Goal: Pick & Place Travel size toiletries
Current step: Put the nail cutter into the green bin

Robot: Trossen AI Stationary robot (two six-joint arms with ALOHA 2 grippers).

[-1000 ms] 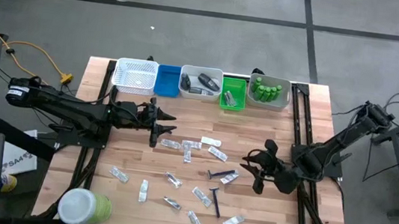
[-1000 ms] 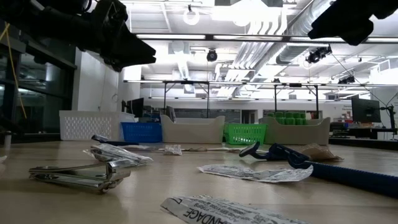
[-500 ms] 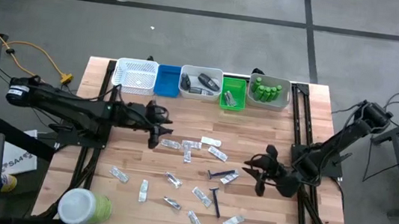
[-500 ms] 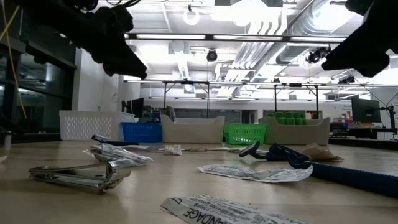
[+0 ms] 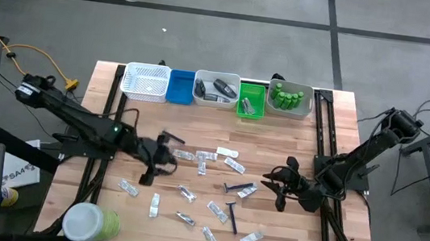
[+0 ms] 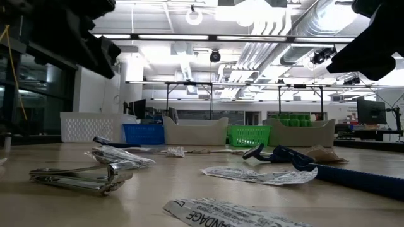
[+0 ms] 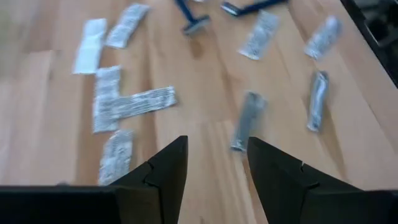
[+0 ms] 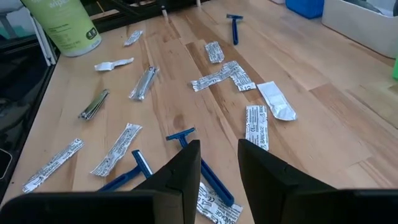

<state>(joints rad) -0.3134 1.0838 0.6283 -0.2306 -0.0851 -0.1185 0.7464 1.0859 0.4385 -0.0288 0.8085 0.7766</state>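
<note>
Roughly, razor (image 5: 235,188) long axis across table, head likely leftward, sachets (image 5: 215,155) scattered

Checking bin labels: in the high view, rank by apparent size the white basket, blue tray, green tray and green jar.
1. White basket, the largest.
2. Green jar, a bit smaller; it may stand nearer the camera, so this is unsure.
3. Green tray and blue tray look about alike; I would not rank them.

Flat sachets (image 6: 260,175) and a blue razor (image 6: 328,169) on wood tabletop (image 6: 189,189), trays (image 6: 196,132) behind
</note>
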